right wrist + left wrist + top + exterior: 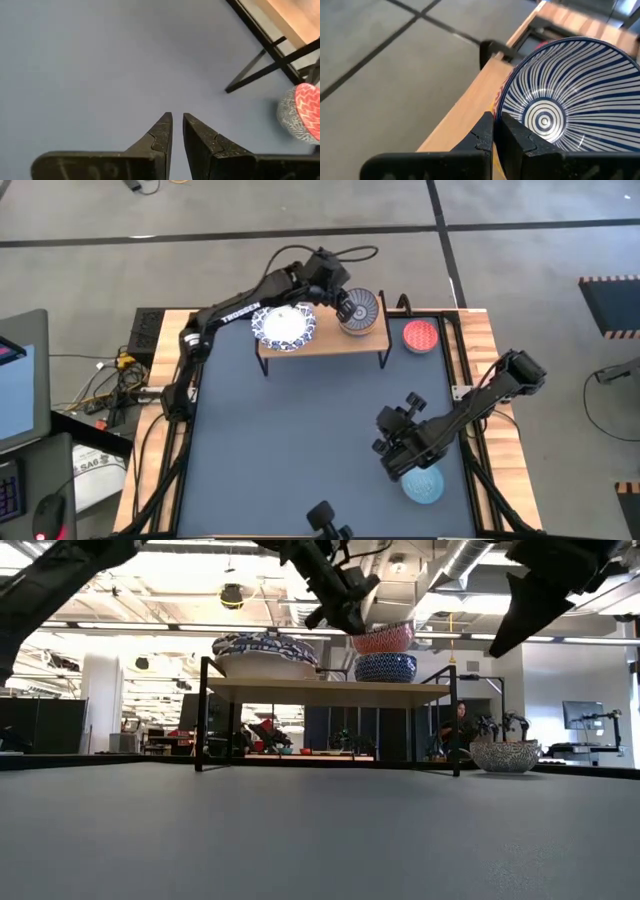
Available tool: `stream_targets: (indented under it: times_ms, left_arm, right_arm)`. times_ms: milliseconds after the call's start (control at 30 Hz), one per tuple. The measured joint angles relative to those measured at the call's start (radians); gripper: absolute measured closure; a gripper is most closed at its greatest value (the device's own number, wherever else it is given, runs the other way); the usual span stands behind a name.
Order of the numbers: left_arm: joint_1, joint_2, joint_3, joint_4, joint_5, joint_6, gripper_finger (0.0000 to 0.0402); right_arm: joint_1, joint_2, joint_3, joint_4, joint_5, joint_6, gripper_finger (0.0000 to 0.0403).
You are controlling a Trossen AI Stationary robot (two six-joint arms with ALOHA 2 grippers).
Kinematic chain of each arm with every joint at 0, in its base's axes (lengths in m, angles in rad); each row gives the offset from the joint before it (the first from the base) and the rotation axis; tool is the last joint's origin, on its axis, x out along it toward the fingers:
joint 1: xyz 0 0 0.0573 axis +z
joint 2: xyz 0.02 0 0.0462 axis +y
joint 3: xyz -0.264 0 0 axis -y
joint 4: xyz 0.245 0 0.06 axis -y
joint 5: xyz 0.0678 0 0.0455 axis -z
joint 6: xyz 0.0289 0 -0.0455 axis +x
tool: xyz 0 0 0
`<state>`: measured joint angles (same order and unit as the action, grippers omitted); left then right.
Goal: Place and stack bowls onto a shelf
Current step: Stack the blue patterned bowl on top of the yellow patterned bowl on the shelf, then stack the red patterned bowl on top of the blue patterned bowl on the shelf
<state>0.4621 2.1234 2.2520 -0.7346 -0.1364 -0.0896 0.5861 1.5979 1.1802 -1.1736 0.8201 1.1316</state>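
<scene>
- High view shows the left tool [345, 306] reaching over the shelf [322, 341] at the far side of the bench [300, 430], with its fingers pinched on the rim of the blue-striped bowl [360, 311].
- Left wrist view confirms the grip: the two dark fingers [482, 135] sit nearly together at the bowl's near edge, with the rim between them, a hold that probably keeps the bowl level while it is lowered.
- Low view shows a stack at the right end of the shelf: a dark blue-patterned bowl [385, 667] on the board and a red-patterned bowl [383, 639] nested in it, under the tool.
- At the shelf's left end sits a wide white bowl with a blue-patterned rim [284, 327], apparently one of a stack, which leaves only the middle free.
- On the bench just right of the shelf rests a red bowl [422, 335], not yet shelved, and close to the shelf leg.
- Near the front right, the right tool [400, 463] hovers by a light blue bowl [423, 484]; its fingers are almost closed and hold nothing.
- Judged from this, the left arm's cables and body crowd the shelf, so a second arm approaching now would risk a bump.
</scene>
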Motion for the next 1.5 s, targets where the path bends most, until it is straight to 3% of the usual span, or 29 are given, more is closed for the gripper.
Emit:
stream_targets:
  times_ms: [300,633,800,967,1100,1267,1400,1500]
  left_arm:
    - [0.009,0.025,0.017,-0.033,0.028,0.032,0.0385]
    - [0.013,0.025,0.085,-0.124,0.075,-0.002,0.0282]
    - [0.014,-0.021,0.088,-0.190,0.069,-0.005,0.0259]
    - [-0.012,-0.086,0.090,-0.278,0.011,0.026,0.0261]
    - [-0.078,-0.133,0.069,-0.332,-0.080,0.045,0.0267]
    - [-0.186,-0.184,-0.047,-0.313,-0.157,0.052,0.0276]
    - [-0.261,-0.260,-0.214,-0.232,-0.174,0.043,0.0282]
    - [-0.310,-0.361,-0.389,-0.109,-0.204,0.039,0.0285]
  right_arm:
    - [0.000,-0.061,-0.068,0.068,0.002,-0.003,0.0333]
    - [-0.047,-0.118,-0.079,0.071,0.031,-0.027,0.0333]
    - [-0.128,-0.207,-0.079,-0.038,0.057,-0.045,0.0333]
    - [-0.280,-0.311,-0.086,-0.142,0.056,-0.074,0.0333]
    - [-0.455,-0.363,-0.123,-0.121,-0.010,-0.236,0.0318]
    - [-0.644,-0.380,-0.197,-0.059,-0.156,-0.514,0.0257]
    - [-0.742,-0.383,-0.284,0.020,-0.255,-0.746,0.0198]
    - [-0.786,-0.383,-0.350,0.078,-0.275,-0.865,0.0178]
